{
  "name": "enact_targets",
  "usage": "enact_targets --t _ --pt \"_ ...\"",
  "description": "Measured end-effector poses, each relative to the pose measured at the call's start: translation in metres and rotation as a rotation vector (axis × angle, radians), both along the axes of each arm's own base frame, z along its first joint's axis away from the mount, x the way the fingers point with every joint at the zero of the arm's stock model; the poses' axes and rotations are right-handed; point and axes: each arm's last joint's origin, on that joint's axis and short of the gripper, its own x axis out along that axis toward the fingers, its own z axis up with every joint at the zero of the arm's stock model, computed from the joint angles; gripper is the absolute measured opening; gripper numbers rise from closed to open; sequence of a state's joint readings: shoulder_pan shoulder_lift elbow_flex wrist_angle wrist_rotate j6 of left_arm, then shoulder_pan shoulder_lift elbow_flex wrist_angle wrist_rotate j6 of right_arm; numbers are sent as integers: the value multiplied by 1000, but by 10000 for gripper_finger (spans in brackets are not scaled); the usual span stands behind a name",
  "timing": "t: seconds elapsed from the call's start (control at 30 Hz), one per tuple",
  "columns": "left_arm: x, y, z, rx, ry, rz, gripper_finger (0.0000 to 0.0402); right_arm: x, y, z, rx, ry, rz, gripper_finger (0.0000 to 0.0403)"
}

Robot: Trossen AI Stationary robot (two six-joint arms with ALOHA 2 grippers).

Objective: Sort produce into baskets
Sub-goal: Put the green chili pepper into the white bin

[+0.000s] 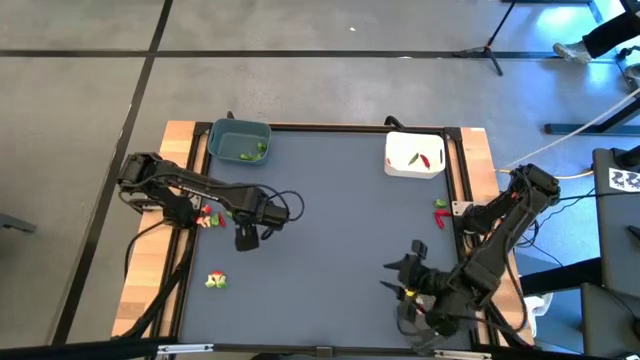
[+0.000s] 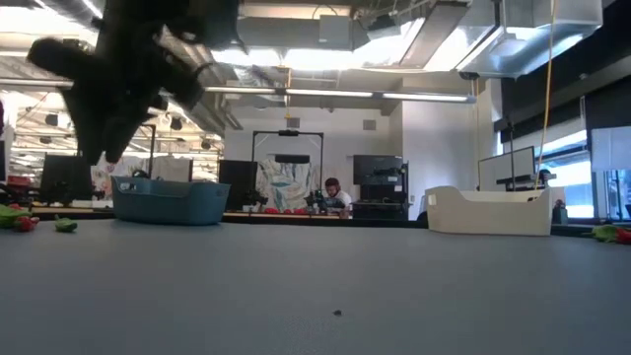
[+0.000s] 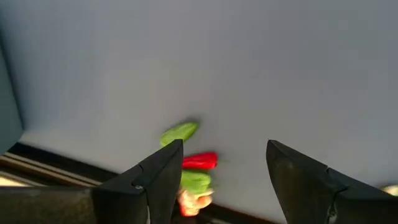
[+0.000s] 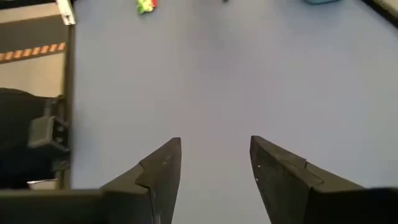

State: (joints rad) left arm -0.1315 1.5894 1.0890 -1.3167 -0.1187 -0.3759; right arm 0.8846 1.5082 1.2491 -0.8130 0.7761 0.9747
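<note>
My left gripper (image 1: 245, 240) hangs open and empty over the table's left half, pointing toward the near edge. Past its fingers in the left wrist view lies a small cluster of produce: a green piece (image 3: 180, 132), a red piece (image 3: 200, 161), another green piece (image 3: 196, 182) and a pale tan piece (image 3: 193, 200). The cluster also shows in the high view (image 1: 215, 281). More produce lies at the left edge (image 1: 207, 218) and at the right edge (image 1: 440, 210). The blue-grey tub (image 1: 240, 140) holds green pieces. The white tub (image 1: 415, 155) holds a green piece and a red piece. My right gripper (image 1: 400, 272) is open and empty at the near right. The dark grey tray is out of view.
The two tubs stand at the far edge, and the low view shows the blue-grey tub (image 2: 168, 202) and the white tub (image 2: 488, 209). A wooden strip (image 1: 150, 270) borders the table's left side. The grey mat between the arms (image 1: 330, 220) is bare. A person sits far off in the room (image 2: 333, 192).
</note>
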Motion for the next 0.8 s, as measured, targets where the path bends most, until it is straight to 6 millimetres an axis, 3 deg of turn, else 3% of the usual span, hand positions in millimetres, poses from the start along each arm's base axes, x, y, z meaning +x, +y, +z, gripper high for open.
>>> enact_targets --t 0.43,0.8 --pt "-16 22 -35 -85 110 -52 225 34 -37 0 -75 22 -106 193" --pt "-25 34 -54 -110 109 -48 225 40 -43 -1 -136 -1 -146 193"
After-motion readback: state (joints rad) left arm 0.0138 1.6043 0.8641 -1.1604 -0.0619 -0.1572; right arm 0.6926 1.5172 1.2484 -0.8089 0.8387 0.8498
